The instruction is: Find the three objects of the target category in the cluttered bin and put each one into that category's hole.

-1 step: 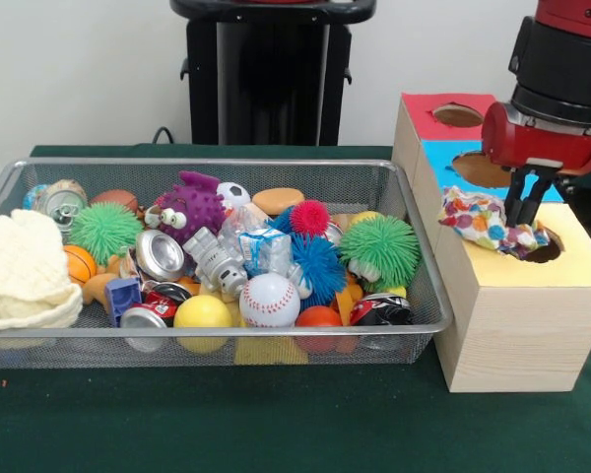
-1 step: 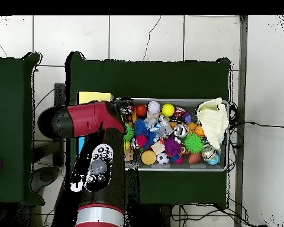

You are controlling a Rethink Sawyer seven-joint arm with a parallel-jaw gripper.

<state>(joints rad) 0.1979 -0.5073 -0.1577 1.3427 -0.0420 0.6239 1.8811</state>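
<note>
A wooden box (image 1: pixel 502 335) stands right of the bin, its top split into a red section with a hole (image 1: pixel 457 115), a blue section with a hole (image 1: pixel 478 168) and a yellow section with a hole (image 1: pixel 547 249). My gripper (image 1: pixel 523 223) hangs over the yellow hole, shut on a white cloth with coloured spots (image 1: pixel 481 217). One end of the cloth dips into the hole and the rest drapes over the box's left edge. A cream knitted cloth (image 1: pixel 20 271) lies at the bin's left end. In the overhead view my arm (image 2: pixel 88 120) hides the gripper.
The wire mesh bin (image 1: pixel 217 166) is crowded with a baseball (image 1: pixel 269 300), a yellow ball (image 1: pixel 202 315), green spiky balls (image 1: pixel 379 246), a purple spiky toy (image 1: pixel 192 204), crushed cans (image 1: pixel 160 254) and other toys. Green cloth (image 1: pixel 276 424) covers the table.
</note>
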